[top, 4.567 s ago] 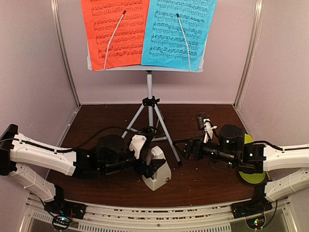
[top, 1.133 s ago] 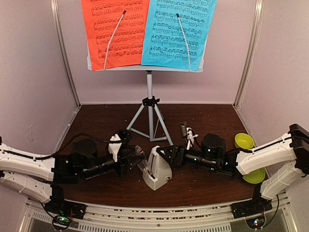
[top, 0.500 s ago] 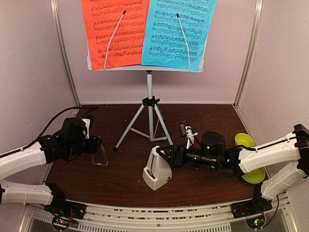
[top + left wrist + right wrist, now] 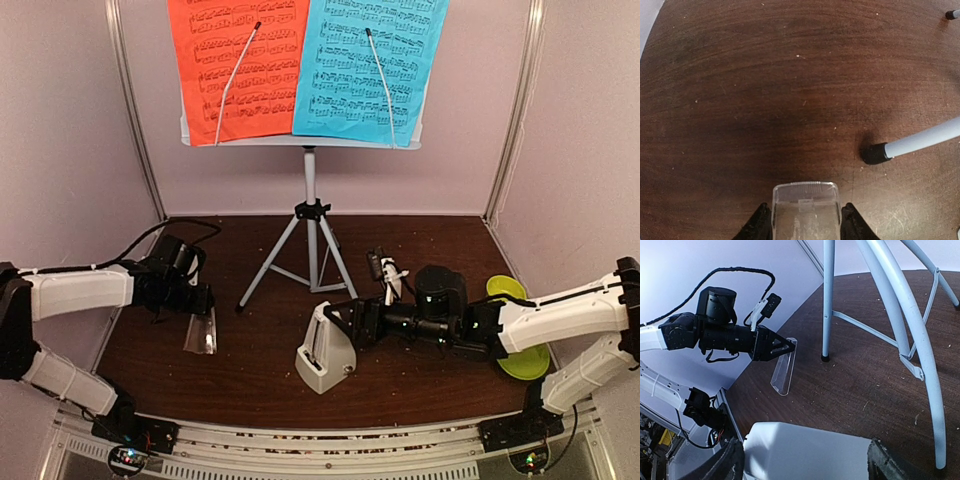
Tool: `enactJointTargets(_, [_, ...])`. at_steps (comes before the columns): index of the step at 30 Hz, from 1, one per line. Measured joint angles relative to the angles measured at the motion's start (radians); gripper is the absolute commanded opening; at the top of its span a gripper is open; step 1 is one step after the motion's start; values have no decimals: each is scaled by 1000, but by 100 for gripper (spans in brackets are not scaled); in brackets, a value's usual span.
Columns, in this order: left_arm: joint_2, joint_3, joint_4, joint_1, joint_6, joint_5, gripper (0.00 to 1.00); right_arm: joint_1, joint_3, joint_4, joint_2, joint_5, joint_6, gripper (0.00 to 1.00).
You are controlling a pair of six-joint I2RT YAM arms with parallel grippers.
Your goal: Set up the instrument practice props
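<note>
The pale-grey pyramid metronome [image 4: 325, 358] stands upright on the brown table, in front of the music stand. My right gripper [image 4: 336, 323] straddles its top, open, one finger close along each side [image 4: 807, 460]. My left gripper [image 4: 200, 305] hangs at the left side of the table, shut on a clear plastic cover [image 4: 203, 330] that points down just above the wood [image 4: 806, 205]. The pale-blue stand desk [image 4: 300, 142] on its silver tripod [image 4: 311, 215] holds a red page [image 4: 235, 70] and a blue page [image 4: 370, 65].
A lime-green bowl [image 4: 507, 290] and plate [image 4: 528, 362] lie at the right edge, partly behind my right arm. One tripod foot [image 4: 875, 153] rests near the clear cover. Pale booth walls close in the back and sides. A black cable [image 4: 170, 232] loops over my left arm.
My left gripper pulled the clear cover off the metronome and carried it away to the left. The right gripper came in around the metronome and has narrowed slightly.
</note>
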Motion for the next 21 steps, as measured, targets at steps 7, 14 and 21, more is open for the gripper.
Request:
enactJointTargets(7, [140, 77, 24, 12, 27, 9, 46, 2, 23, -84, -28, 8, -23, 88])
enactJointTargets(14, [191, 118, 34, 29, 52, 19, 74, 2, 49, -245, -100, 20, -62, 93])
enactJointTargets(21, [120, 123, 20, 29, 55, 22, 80, 4, 56, -386, -225, 36, -87, 93])
